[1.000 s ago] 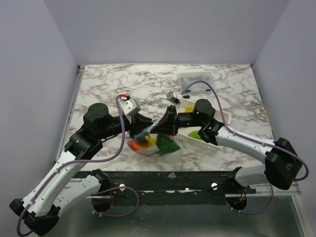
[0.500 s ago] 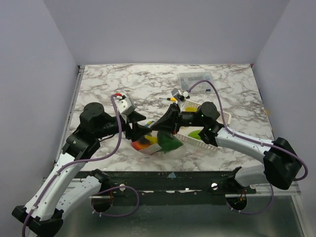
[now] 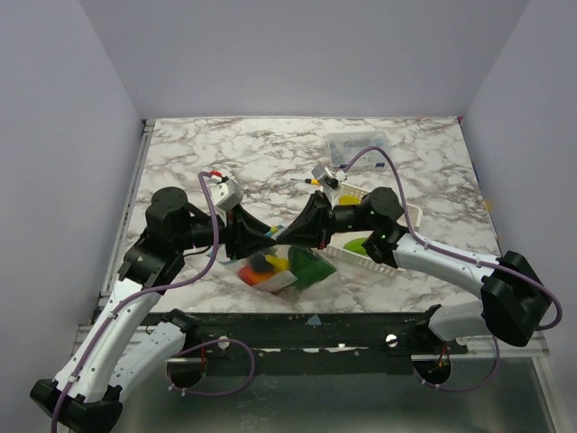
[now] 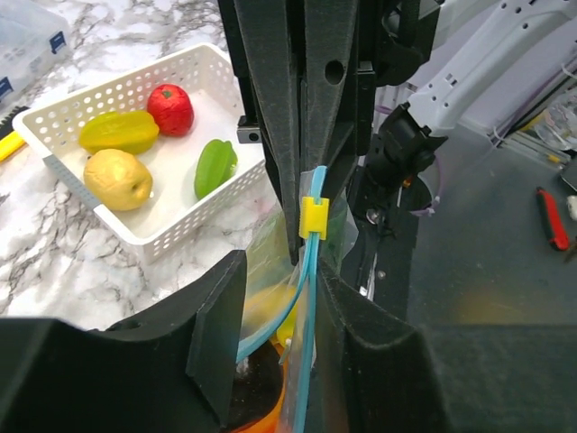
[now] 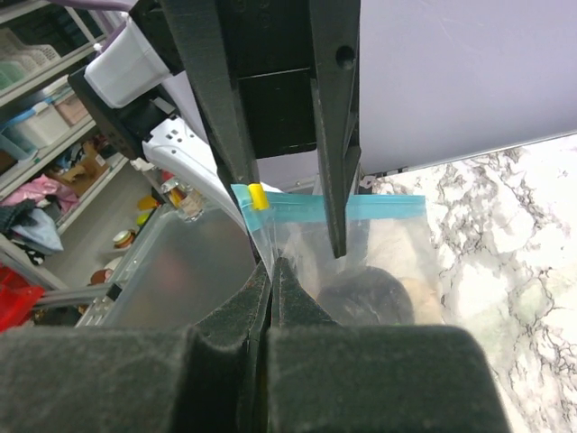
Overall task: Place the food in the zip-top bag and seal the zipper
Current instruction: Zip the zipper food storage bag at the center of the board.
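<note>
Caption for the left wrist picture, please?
Left gripper straddling the bag's blue zipper below the yellow slider; toy fruit sits in a white basket.

Bright even light, soft shadows, blurry foregrounds.

The left arm (image 3: 113,320) and right arm (image 3: 446,262) have white shells with bulky black joints. A purple cable (image 3: 215,239) loops behind each wrist. The fingers (image 4: 215,338) are matte black, blunt and wedge-shaped.

No text can be read; the blue labels (image 4: 57,42) on the clear box (image 4: 25,36), upper left, are too blurred.
</note>
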`<state>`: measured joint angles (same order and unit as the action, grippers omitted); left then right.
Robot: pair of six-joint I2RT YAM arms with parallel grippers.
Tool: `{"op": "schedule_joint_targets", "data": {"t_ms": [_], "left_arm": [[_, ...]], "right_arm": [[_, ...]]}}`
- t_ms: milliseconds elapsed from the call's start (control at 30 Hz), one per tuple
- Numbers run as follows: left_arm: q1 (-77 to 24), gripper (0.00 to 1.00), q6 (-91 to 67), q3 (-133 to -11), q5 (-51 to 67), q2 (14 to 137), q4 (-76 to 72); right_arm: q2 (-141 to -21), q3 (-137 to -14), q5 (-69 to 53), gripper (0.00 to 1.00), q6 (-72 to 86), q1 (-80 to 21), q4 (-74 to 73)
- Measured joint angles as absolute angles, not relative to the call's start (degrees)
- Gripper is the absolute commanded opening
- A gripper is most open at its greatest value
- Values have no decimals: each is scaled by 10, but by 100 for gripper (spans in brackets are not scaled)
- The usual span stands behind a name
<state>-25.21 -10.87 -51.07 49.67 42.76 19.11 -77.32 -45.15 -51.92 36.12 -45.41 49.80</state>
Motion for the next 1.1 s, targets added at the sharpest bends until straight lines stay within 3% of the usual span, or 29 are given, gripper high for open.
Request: {"op": "schedule_joint_targets", "data": {"t_ms": [200,267,533,833,1000,1100], "left_arm": [[-251,1,-118,-506,526,428,189],[-251,0,-117,-506,531,428,191],[-251,0,-87,-539,495,434,260],[-249,0,-65,-577,469,461,300],[-249,0,-64,-579,470,474,316],[-249,0,-62,-581,470,474,321]], "right_arm": [[-773,-451,-531,0,362,-454,501],[-773,-451,-532,1,363,-454,500],[-765,-541,-493,58,335,-454,303],[-729,-603,-478,59,305,-454,175],[-767,-677,-507,40,275,-454,135],[-792,-702,-529,38,260,-454,113]]}}
